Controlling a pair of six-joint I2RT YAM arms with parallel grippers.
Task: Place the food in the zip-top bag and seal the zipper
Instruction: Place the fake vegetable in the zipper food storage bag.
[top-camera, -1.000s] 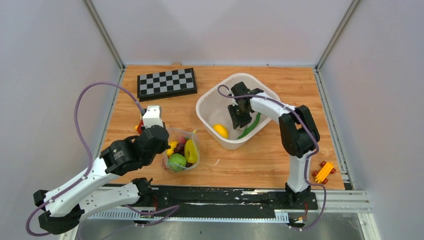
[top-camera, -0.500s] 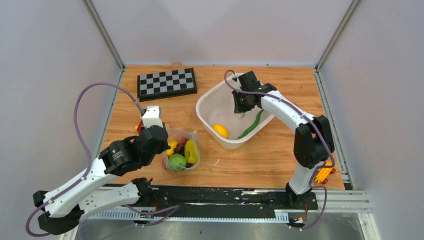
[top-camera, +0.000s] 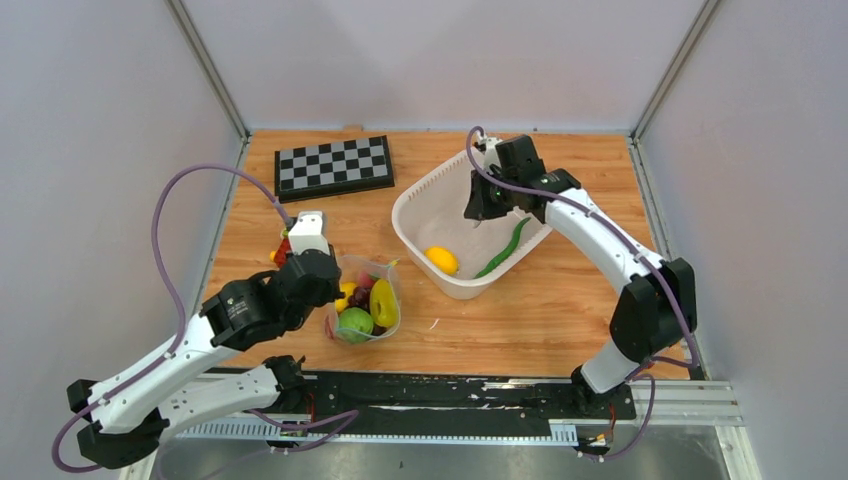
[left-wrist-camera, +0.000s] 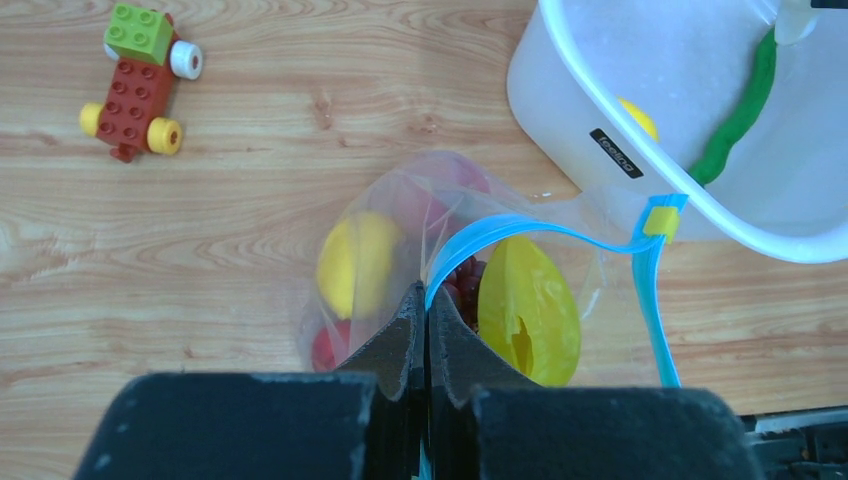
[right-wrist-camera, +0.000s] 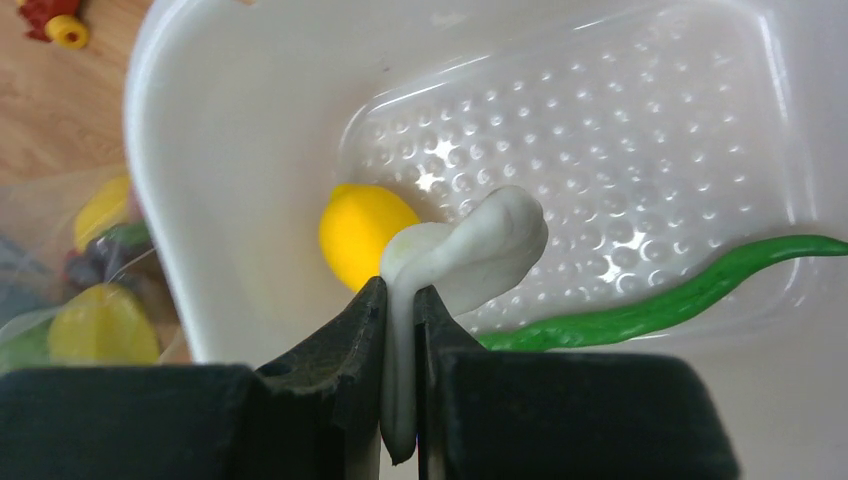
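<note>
If the drop is to land, the clear, crinkly zip-top bag (left-wrist-camera: 400, 195), being bulged by yellow, green and red plastic fruit (left-wrist-camera: 528, 312) on the wooden table (left-wrist-camera: 230, 250), is best being held gaping by the left gripper (left-wrist-camera: 427, 300), clamped on its teal-blue zipper (left-wrist-camera: 560, 228), until the floppy white food piece (right-wrist-camera: 490, 240), pinched in the right gripper (right-wrist-camera: 400, 300) over the white perforated basket (right-wrist-camera: 230, 120) beyond, is being released above it.

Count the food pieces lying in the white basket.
2. A yellow lemon lies near the basket's left wall; a green chili runs along its right side. The right gripper holds a white piece over the basket, not counted; it may hide more.
</note>
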